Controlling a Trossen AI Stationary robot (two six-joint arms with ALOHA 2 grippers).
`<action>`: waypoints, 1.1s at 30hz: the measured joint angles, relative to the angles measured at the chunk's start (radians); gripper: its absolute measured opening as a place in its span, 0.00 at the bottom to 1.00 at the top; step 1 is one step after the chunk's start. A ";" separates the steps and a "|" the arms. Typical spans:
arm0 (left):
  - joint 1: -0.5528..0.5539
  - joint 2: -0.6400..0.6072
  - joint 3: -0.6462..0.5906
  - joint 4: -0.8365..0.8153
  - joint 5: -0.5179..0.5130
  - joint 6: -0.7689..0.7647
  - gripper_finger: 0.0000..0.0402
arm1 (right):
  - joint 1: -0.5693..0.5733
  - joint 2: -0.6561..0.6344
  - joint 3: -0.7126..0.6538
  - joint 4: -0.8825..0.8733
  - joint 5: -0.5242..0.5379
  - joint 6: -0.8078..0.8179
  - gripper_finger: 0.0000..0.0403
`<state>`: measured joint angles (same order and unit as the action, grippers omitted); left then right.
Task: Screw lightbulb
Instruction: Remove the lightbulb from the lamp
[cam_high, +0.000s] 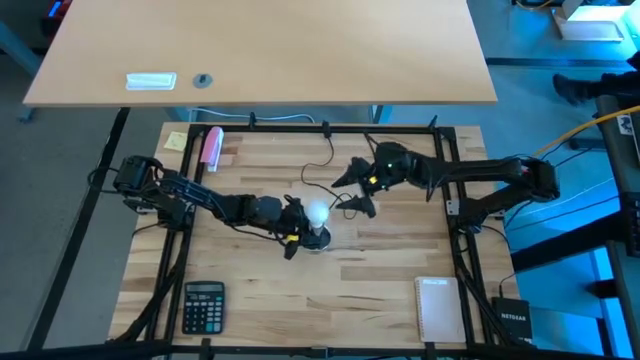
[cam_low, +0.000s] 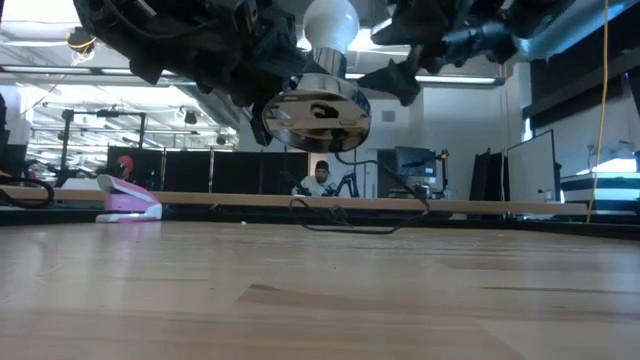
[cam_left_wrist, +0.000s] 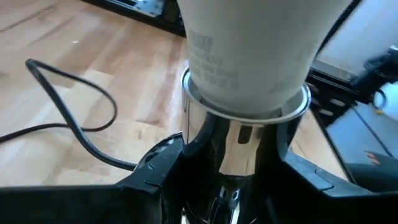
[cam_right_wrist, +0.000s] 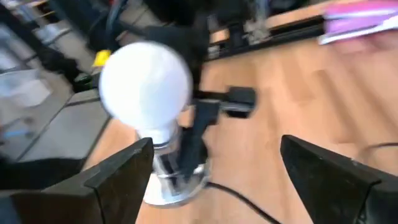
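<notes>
High view, far left: the pink stapler (cam_high: 212, 147) lies near the table's (cam_high: 390, 270) back edge and the calculator (cam_high: 203, 306) near its front edge; both sit well apart from the work, so the middle is free for the arms.
Left arm: it reaches in from the left side toward the centre; the left gripper (cam_high: 292, 232) is clenched on the socket (cam_high: 317, 241), its fingers (cam_left_wrist: 163, 163) pressing the chrome sides; I judge this hold is there to keep the socket from turning while the bulb is twisted.
Socket: in the low view it (cam_low: 317, 113) appears lifted off the wood, tilted a little; its black cord (cam_low: 345, 220) trails back across the table, slack enough not to drag.
Lightbulb: the lightbulb (cam_high: 318, 213) stands in the socket's mouth, glass up, at the table's centre; its neck (cam_left_wrist: 245, 59) sits within the rim; how deep the thread has gone is hidden.
Right arm: the right gripper (cam_high: 363, 190) hangs just beside the bulb, released, its fingers (cam_right_wrist: 118, 168) spread wide with the bulb (cam_right_wrist: 146, 84) ahead of the gap and untouched; likely a re-grip between turns.
Far right: the notebook (cam_high: 440, 309) rests at the front right corner, out of both arms' way.
</notes>
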<state>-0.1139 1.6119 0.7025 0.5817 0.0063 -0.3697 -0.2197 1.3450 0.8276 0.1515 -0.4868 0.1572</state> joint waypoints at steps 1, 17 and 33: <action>0.000 0.000 0.000 -0.002 -0.021 -0.008 0.42 | 0.000 -0.010 -0.017 0.023 0.017 0.001 0.88; 0.006 0.000 0.002 -0.078 -0.511 -0.178 0.42 | 0.170 0.186 -0.110 0.563 0.582 0.184 0.88; 0.003 0.000 0.002 -0.077 -0.516 -0.174 0.42 | 0.167 0.276 0.046 0.514 0.609 0.139 0.82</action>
<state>-0.1109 1.6119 0.7040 0.5049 -0.5095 -0.5434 -0.0525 1.6215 0.8738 0.6656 0.1221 0.2961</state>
